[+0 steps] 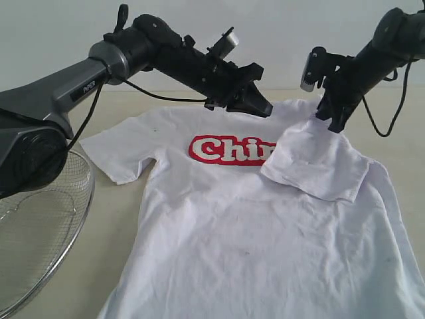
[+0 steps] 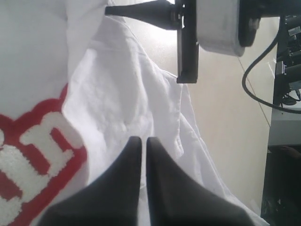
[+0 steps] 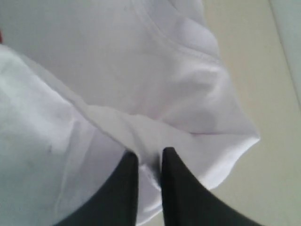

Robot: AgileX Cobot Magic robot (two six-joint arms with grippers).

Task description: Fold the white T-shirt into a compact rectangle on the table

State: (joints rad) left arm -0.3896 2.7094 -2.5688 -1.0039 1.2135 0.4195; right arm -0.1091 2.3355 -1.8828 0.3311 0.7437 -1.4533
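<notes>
The white short-sleeved cotton T-shirt [image 1: 252,226] lies spread front-up on the pale beige flat table [image 1: 119,226], collar at the far side. Its sleeve [image 1: 319,163] on the exterior view's right lies folded inward over the chest, covering the end of the red chest banner [image 1: 226,149]. The round wire-mesh basket [image 1: 40,252] sits left of the shirt.

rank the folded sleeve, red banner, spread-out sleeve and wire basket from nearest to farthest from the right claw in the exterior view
From the right claw:
1. folded sleeve, touching the claw, right of view
2. red banner, centre
3. spread-out sleeve, left of centre
4. wire basket, far left edge
</notes>
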